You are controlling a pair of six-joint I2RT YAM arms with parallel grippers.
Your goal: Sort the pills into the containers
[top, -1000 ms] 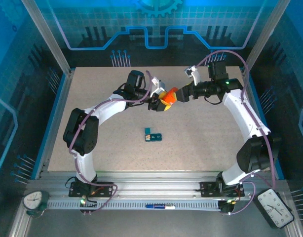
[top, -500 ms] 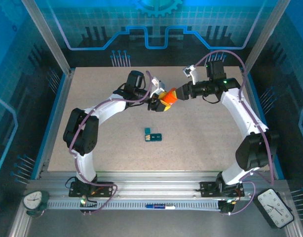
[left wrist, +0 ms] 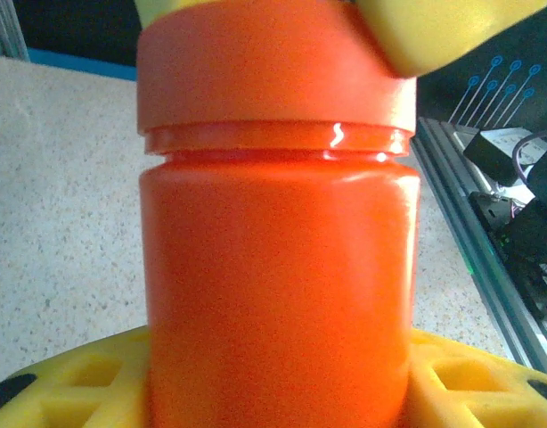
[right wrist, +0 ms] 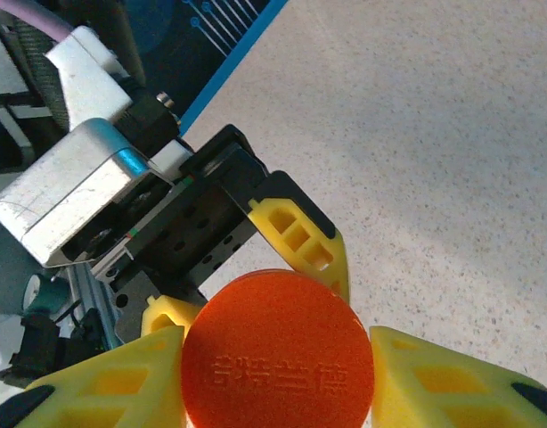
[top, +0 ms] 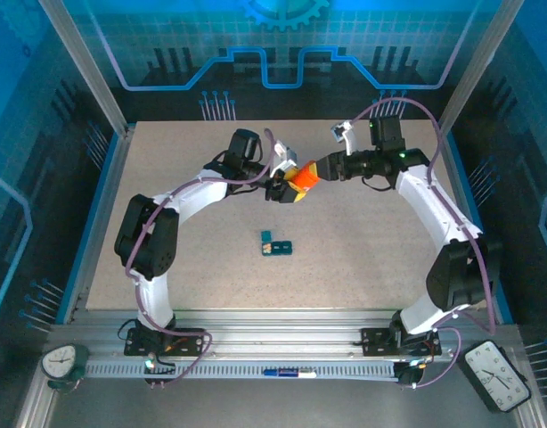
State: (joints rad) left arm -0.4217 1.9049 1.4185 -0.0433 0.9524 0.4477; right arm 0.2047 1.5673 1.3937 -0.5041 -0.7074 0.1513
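Note:
An orange bottle hangs above the far middle of the table, lying roughly level between the two arms. My left gripper is shut on its body, with yellow fingers on either side. My right gripper is shut on its round orange cap, and its yellow pads press both sides of the cap. The containers, a small dark-teal strip of joined cells, lie on the table nearer the arms and apart from both grippers. The pills are in the containers.
The speckled beige table has a blue raised border on the left and right. Metal frame posts stand at the far corners. A rail runs along the near edge by the arm bases.
My right gripper has closed its fingers on the bottle's cap. The left arm and the bottle have stayed in place.

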